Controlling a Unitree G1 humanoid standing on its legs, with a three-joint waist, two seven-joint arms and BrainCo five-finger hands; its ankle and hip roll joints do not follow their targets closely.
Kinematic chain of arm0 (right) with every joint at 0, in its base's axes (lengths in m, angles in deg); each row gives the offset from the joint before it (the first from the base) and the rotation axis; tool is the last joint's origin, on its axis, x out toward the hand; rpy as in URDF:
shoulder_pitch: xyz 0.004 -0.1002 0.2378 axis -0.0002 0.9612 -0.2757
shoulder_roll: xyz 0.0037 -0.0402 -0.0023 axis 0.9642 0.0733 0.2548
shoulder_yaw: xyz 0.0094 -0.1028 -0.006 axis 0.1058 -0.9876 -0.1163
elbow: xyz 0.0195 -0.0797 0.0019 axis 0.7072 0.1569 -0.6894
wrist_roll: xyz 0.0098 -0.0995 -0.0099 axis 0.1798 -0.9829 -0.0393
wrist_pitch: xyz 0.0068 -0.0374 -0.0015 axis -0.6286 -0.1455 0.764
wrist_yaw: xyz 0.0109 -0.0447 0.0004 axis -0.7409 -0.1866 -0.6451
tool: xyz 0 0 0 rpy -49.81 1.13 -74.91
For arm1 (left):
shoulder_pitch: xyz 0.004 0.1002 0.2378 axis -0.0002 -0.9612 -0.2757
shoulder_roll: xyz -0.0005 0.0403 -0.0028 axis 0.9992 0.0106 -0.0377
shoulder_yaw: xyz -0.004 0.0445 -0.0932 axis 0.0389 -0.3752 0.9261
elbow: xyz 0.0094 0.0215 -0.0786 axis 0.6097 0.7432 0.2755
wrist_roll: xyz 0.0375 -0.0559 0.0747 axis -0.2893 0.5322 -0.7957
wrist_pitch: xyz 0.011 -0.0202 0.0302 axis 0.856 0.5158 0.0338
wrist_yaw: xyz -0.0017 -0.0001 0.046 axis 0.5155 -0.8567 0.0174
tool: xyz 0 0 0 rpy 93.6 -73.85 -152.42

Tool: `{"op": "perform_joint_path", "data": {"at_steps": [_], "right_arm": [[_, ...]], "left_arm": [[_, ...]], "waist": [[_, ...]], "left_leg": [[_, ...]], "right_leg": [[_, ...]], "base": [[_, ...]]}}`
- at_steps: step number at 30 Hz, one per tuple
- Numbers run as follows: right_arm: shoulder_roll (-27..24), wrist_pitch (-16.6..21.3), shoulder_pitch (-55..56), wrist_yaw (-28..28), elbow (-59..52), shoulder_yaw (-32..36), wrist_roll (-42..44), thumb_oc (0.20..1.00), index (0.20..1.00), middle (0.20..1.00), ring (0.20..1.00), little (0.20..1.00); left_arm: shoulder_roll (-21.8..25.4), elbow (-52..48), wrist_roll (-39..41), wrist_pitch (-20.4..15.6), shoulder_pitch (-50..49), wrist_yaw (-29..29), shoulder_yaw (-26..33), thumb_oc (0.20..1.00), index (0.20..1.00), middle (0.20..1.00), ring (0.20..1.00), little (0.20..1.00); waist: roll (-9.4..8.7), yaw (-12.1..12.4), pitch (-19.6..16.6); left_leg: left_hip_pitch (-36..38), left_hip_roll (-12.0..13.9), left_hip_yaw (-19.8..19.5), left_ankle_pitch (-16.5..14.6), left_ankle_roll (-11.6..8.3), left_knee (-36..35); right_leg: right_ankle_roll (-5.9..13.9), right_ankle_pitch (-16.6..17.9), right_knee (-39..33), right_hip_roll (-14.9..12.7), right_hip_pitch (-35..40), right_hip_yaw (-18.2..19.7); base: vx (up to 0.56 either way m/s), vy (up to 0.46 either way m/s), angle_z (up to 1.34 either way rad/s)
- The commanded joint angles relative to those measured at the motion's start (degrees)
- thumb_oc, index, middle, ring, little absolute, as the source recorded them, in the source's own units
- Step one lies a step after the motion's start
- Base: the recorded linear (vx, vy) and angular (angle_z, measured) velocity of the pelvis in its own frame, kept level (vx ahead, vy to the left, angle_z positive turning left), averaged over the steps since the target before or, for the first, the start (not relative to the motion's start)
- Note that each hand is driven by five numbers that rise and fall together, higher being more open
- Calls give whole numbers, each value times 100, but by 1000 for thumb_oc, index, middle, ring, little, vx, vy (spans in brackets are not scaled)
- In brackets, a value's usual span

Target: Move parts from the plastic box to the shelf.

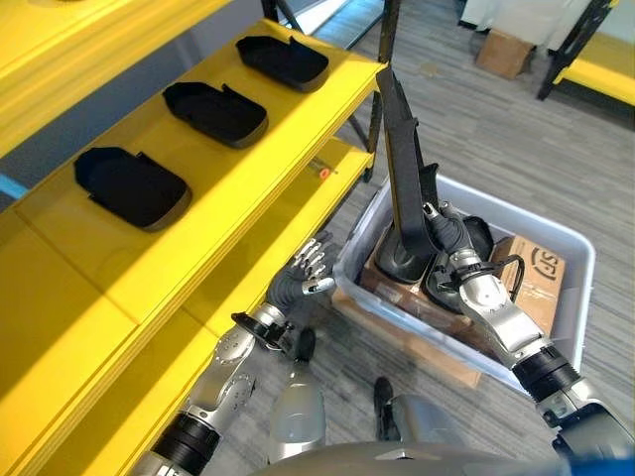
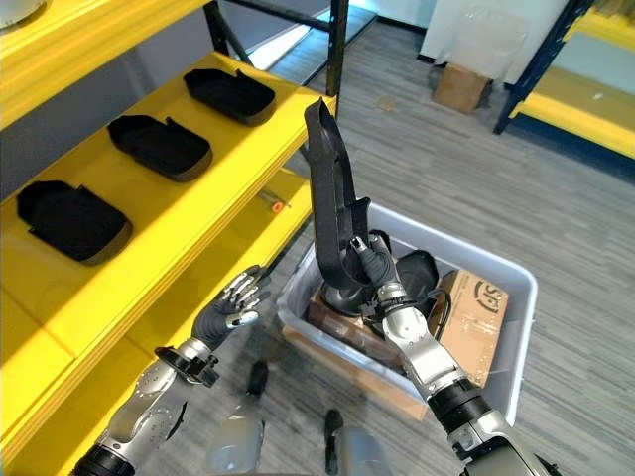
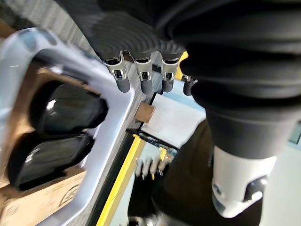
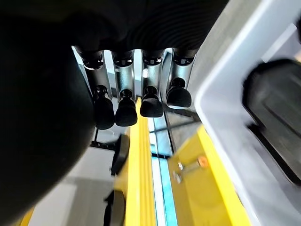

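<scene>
The part (image 1: 402, 169) is a long, matte black moulded piece, narrow at the top and widening to a rounded base, held almost upright over the plastic box (image 1: 571, 260). The right robot hand (image 1: 448, 238) has its fingers curled around the part's lower end. The pale grey box sits on a cardboard box and holds more black parts (image 3: 56, 132) and a brown cardboard carton (image 1: 531, 273). The left robot hand (image 1: 303, 273) hangs relaxed beside the box, holding nothing. Three black parts (image 1: 213, 111) lie in a row on the yellow shelf (image 1: 89, 268).

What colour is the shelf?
Bright yellow shelf, clearest in the left eye view.
</scene>
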Motion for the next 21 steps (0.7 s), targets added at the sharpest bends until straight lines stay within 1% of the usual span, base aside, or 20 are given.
{"op": "perform_joint_path", "data": {"at_steps": [1,2,3,4,5,7,8,10,11,12,13,16,17,21], "right_arm": [[-129,501,28,43,-945,364,-147,200,200,200,200,200],[-142,487,62,13,-967,376,-156,200,200,200,200,200],[-194,458,154,-64,-1026,436,-191,200,200,200,200,200],[-224,440,199,-111,-1064,469,-215,200,200,200,200,200],[-316,445,269,-183,-1117,526,-221,200,200,200,200,200],[-399,447,297,-272,-1147,572,-242,200,200,200,200,200],[-469,437,273,-397,-1136,596,-241,200,200,200,200,200],[-520,418,215,-470,-1112,615,-244,200,200,200,200,200],[-534,423,199,-505,-1104,624,-252,200,200,200,200,200],[-595,393,165,-534,-1130,650,-253,200,200,200,200,200],[-651,376,130,-608,-1122,681,-212,200,200,200,200,200],[-678,352,113,-596,-1099,683,-183,200,200,200,200,200],[-694,350,52,-583,-1076,694,-235,200,200,200,200,200],[-705,246,-109,-739,-1056,712,-136,200,200,200,200,200]], "left_arm": [[3,-283,-24,-29,220,368,60,1000,1000,1000,1000,1000],[2,-303,-37,-22,204,340,55,1000,1000,1000,1000,1000],[-21,-353,-147,-33,161,175,56,1000,1000,1000,1000,1000],[-21,-400,-173,-15,142,97,69,1000,1000,1000,1000,1000],[-22,-437,-131,1,99,55,96,1000,1000,1000,1000,1000],[-15,-456,-66,-9,51,11,126,1000,1000,1000,1000,1000],[-8,-451,-10,-67,11,14,159,1000,1000,1000,1000,1000],[-5,-432,47,-96,-10,9,179,1000,1000,1000,1000,1000],[-6,-418,67,-113,-14,3,187,1000,1000,1000,1000,1000],[-7,-387,115,-144,-12,32,188,1000,1000,1000,1000,1000],[-12,-332,86,-224,29,1,145,1000,1000,1000,1000,1000],[-18,-319,-13,-246,71,-84,68,1000,1000,1000,1000,1000],[-33,-333,-7,-231,124,-132,11,1000,1000,1000,1000,1000],[-12,-359,-46,-166,115,-318,-1,1000,1000,1000,1000,1000]], "waist": [[-395,-399,22],[-401,-422,20],[-416,-498,-13],[-423,-530,-44],[-438,-582,-91],[-435,-629,-152],[-412,-672,-219],[-396,-706,-258],[-394,-715,-271],[-377,-761,-303],[-323,-827,-322],[-274,-830,-311],[-237,-790,-288],[-138,-645,-259]], "left_leg": [[604,-582,1096,153,-251,496],[639,-549,1103,112,-245,540],[832,-417,1137,-1,-243,595],[933,-334,1153,-42,-252,611],[1103,-184,1164,-104,-287,639],[1303,-32,1137,-108,-331,583],[1471,200,1112,48,-421,487],[1548,408,1144,248,-512,434],[1564,466,1161,303,-535,424],[1613,631,1271,419,-592,418],[1660,721,1423,476,-643,351],[1606,710,1488,512,-665,327],[1499,644,1475,527,-670,382],[1442,404,1524,319,-680,246]], "right_leg": [[568,489,-869,1,509,13],[566,478,-837,-28,497,-4],[566,457,-725,-145,430,-60],[564,452,-680,-210,396,-83],[562,429,-595,-331,347,-128],[566,394,-502,-435,284,-163],[548,337,-375,-523,204,-196],[521,263,-249,-591,149,-255],[512,245,-221,-611,137,-277],[491,190,-94,-689,71,-345],[479,89,88,-786,19,-438],[472,27,130,-877,105,-549],[473,34,64,-952,206,-655],[585,89,-76,-1147,385,-909]], "base": [[-67,16,131],[-73,73,106],[-50,94,20],[-67,187,35],[-53,201,48],[-46,269,44],[-40,320,28],[-42,273,31],[-59,294,34],[-70,493,31],[-54,569,23],[-3,417,51],[-6,430,52],[9,388,50]]}}
